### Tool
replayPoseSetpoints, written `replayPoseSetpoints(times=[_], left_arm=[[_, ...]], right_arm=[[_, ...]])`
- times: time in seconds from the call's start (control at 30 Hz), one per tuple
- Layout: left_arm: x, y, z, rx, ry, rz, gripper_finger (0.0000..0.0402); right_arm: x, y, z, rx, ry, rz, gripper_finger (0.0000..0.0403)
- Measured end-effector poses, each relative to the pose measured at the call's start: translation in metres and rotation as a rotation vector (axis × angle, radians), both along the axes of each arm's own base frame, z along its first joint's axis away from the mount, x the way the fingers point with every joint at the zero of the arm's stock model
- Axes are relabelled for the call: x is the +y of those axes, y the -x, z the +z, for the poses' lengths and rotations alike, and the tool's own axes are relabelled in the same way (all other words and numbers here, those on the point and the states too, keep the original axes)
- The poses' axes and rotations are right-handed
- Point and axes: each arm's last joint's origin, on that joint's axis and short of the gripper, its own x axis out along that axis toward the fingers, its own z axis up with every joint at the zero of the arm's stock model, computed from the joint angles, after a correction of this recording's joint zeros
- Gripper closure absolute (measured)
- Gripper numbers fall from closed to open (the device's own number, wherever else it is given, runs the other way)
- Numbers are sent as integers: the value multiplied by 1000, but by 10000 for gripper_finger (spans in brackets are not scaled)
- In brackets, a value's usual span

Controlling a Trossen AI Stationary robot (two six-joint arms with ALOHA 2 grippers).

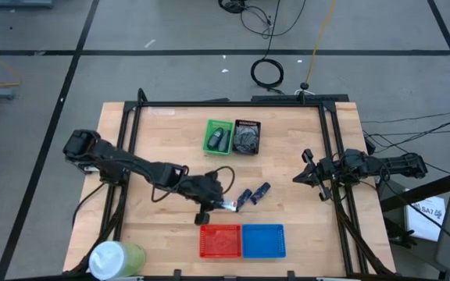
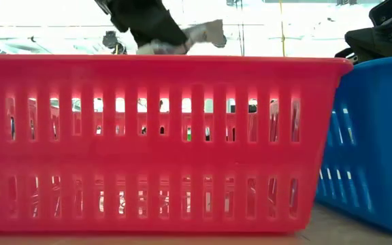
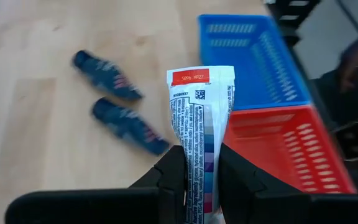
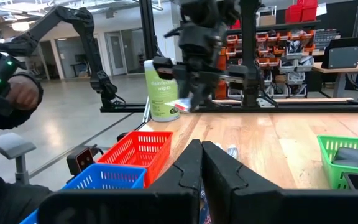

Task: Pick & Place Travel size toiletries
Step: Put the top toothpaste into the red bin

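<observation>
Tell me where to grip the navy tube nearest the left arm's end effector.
Grip the navy tube across its middle, coming straight down. It lies flat on the table, slanted, with a second navy tube close alongside, so set the fingers across its narrow width.

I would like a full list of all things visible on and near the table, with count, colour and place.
white tube: one, white with a red label, held above the table near the red tray
dark navy tubes: two, on the table middle
red tray: one, front edge
blue tray: one, right of the red tray
green tray: one, back, with grey items inside
black tray: one, right of the green tray
pale green cylinder: one, front left corner
person's hand: one, beyond the table
left gripper: fingers shut on the tube
right gripper: shut, right side, waiting
</observation>
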Motion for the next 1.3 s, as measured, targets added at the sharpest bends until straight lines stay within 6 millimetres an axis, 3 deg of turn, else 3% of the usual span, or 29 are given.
replayPoseSetpoints(times=[0.27,0.73,0.97,1.3], left_arm=[[-27,4,5,-59,33,-50,335],[-81,24,7,-110,133,110,335],[-101,20,-17,-108,101,114,335],[-92,1,-57,21,137,167,335]], right_arm=[[0,0,0,0,0,0,403],[0,0,0,0,0,0,403],[0,0,0,-2,0,-1,403],[0,0,0,0,0,0,403]])
